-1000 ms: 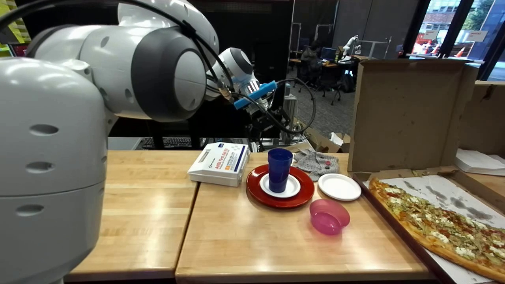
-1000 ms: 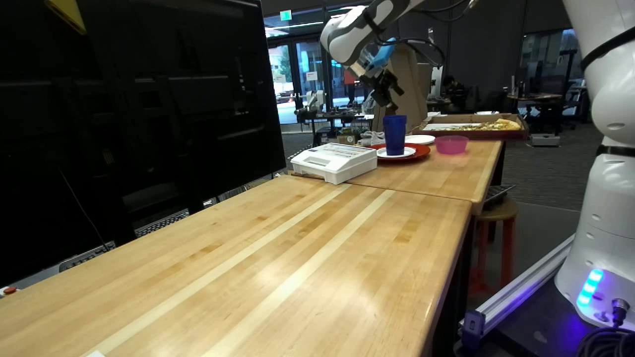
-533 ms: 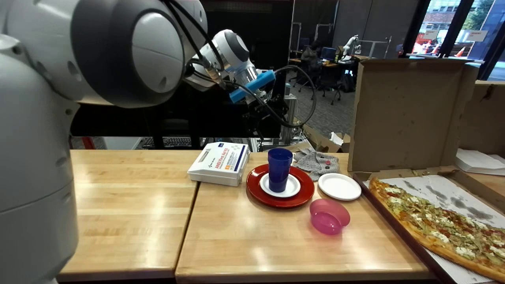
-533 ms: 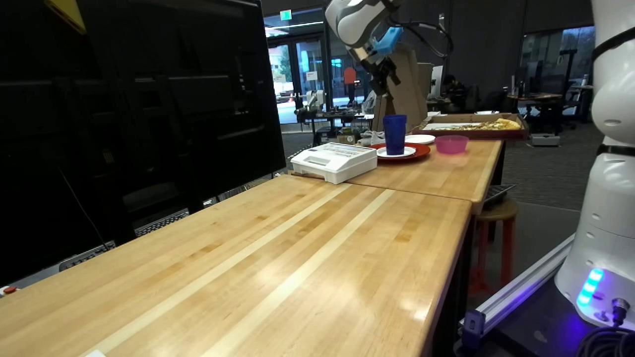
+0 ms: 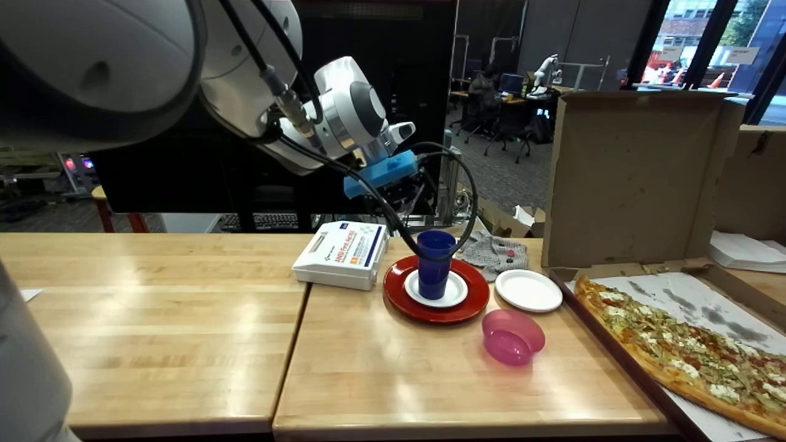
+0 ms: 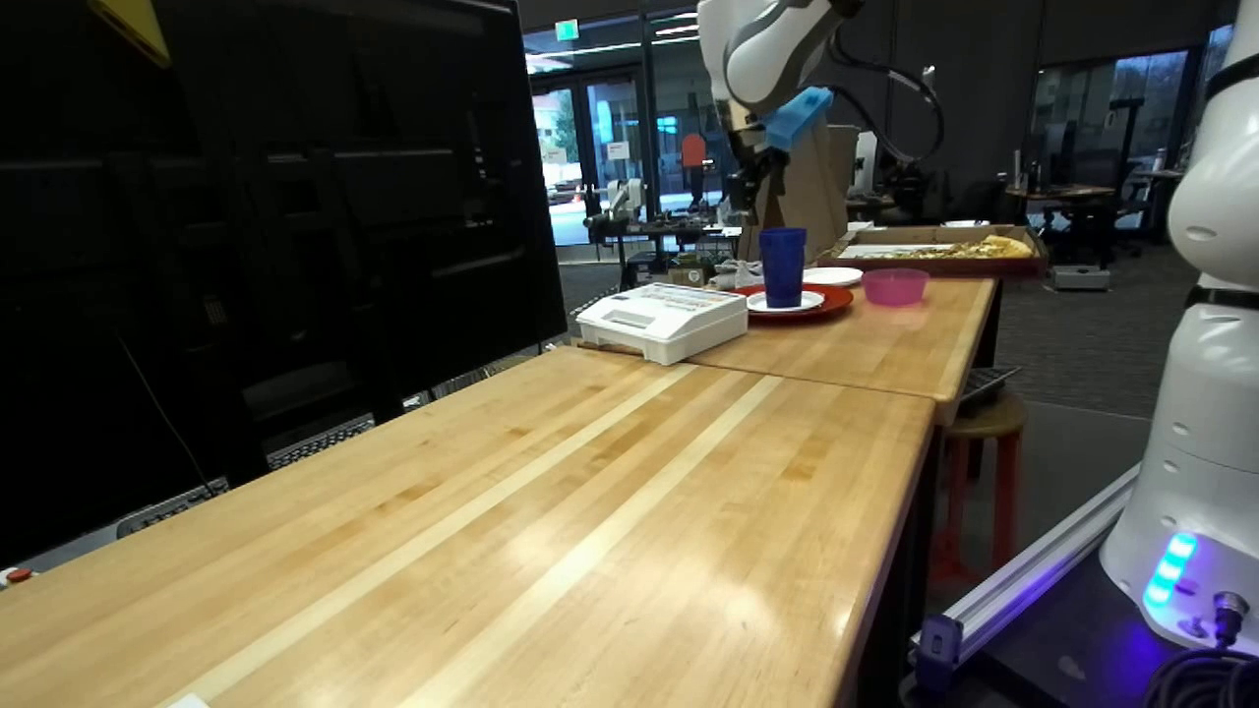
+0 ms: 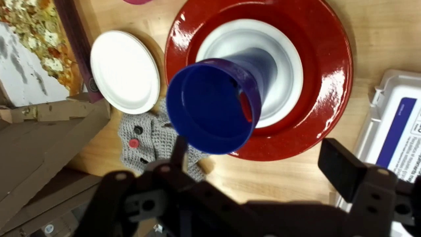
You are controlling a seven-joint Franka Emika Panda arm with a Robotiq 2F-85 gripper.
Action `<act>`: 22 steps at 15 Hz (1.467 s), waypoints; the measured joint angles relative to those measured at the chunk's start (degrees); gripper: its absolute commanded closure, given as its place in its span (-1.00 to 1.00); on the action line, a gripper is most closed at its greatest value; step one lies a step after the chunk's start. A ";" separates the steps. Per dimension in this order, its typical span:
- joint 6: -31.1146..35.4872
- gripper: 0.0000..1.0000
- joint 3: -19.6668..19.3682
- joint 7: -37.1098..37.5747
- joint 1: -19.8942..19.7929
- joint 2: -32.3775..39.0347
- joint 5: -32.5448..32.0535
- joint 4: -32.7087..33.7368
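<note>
hovering with fingers [image 7: 342, 169] spread wide, holding nothing, near a blue cup [image 7: 215, 107] set upright on a small white plate [image 7: 287, 89] atop a red plate [image 7: 329, 79], on the counter [image 5: 368, 380] right of a white box [image 5: 341, 255] in an exterior view.

In an exterior view, the arm [image 5: 236, 101] is swinging toward the left edge, uncovering more of the table [image 5: 153, 344] and revealing a white scrap [image 5: 29, 294] and a stool [image 5: 98, 193]; the blue block [image 5: 384, 174] is dropping and shifting left, and the cable [image 5: 474, 212] is crossing before the cup [image 5: 433, 281]. In an exterior view, the gripper [image 6: 753, 195] is tilting leftward.
</note>
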 measured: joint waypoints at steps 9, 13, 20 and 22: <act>33.54 -1.00 -2.31 9.88 -3.53 -7.99 -2.29 -21.46; 38.91 -1.00 -2.31 14.72 -4.67 -10.75 -7.47 -24.72; 41.97 -1.00 -1.77 20.70 -5.58 -18.66 -13.93 -30.04; 44.43 -1.00 -0.28 25.06 -7.58 -20.73 -18.90 -31.92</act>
